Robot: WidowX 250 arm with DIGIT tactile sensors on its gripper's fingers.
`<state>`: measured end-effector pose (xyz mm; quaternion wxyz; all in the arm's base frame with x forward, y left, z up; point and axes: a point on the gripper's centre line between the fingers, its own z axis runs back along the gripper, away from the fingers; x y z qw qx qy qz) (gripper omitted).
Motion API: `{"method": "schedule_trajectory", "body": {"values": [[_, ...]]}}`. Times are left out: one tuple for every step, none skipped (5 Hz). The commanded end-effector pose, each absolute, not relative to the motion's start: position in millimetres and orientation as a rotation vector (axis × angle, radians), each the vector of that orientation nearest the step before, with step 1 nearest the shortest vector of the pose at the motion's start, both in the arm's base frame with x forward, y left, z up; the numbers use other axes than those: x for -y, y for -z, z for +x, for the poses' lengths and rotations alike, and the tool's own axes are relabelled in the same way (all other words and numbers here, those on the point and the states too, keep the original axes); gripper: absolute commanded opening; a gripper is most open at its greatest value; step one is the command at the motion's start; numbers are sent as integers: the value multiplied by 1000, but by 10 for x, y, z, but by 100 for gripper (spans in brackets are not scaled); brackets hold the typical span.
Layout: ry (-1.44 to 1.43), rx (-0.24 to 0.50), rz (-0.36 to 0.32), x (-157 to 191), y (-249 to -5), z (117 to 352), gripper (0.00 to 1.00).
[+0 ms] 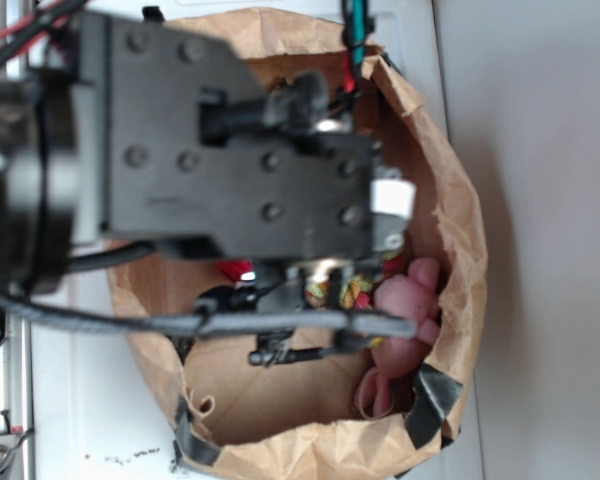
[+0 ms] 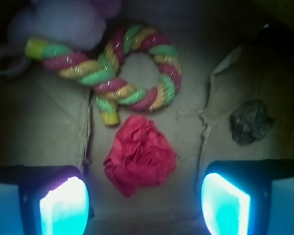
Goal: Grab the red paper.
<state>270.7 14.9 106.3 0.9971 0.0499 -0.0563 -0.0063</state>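
Observation:
The red paper [image 2: 139,154] is a crumpled bright red ball lying on the brown cardboard floor, just ahead of my gripper [image 2: 144,205] and centred between its two glowing fingers. The gripper is open, fingers wide apart, with nothing between them. In the exterior view only a small red patch of the paper [image 1: 238,270] shows under the black arm; the gripper [image 1: 315,285] there is mostly hidden by the arm's body.
A red-yellow-green twisted rope toy [image 2: 132,68] lies just beyond the paper. A pink plush animal [image 1: 405,300] sits by the brown paper bag wall [image 1: 465,250]. A dark crumpled lump [image 2: 250,122] lies at the right on the cardboard.

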Motion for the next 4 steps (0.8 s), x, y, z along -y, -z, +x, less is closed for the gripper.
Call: {"method": "schedule_trajectory", "body": {"values": [[-23,215,109,-18,-1100,2660,100],[-35,215,124,-51,-1028,2720,100],[-38,210,129,-39,-954,2783,100],[-33,191,148,-44,-846,2853,100]]}}
